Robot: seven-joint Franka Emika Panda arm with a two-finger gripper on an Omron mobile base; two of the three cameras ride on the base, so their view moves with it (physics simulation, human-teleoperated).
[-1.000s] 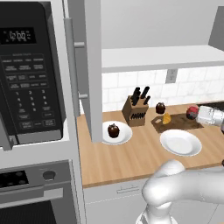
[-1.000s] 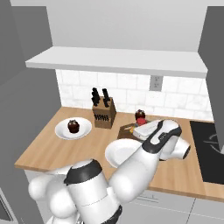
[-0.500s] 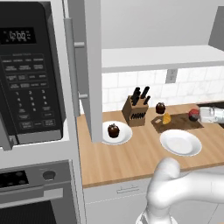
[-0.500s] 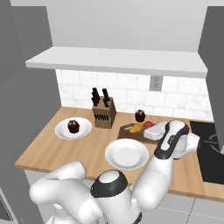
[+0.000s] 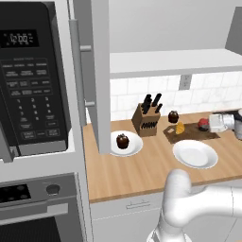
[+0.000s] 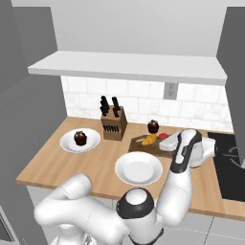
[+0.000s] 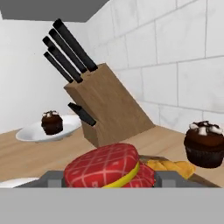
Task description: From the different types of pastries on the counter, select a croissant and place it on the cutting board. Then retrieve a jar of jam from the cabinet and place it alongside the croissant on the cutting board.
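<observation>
Wood counter [image 5: 142, 175] carries the board [image 5: 191, 133] with croissant [image 5: 180, 128] and jam jar [image 5: 203, 124] side by side, gripper [image 6: 168, 141] low at the jar, fingers open on either side of it; a careless pull could tip the jar into the croissant.

Red-white checked jam jar [image 7: 107, 168] w/ yellow band, golden croissant [image 5: 180, 128], dk-brown board [image 5: 190, 133]

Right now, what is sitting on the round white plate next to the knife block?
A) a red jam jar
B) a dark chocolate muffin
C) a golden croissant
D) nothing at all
B: a dark chocolate muffin sits in the middle of the white plate left of the knife block, while the croissant lies over on the cutting board.
</observation>
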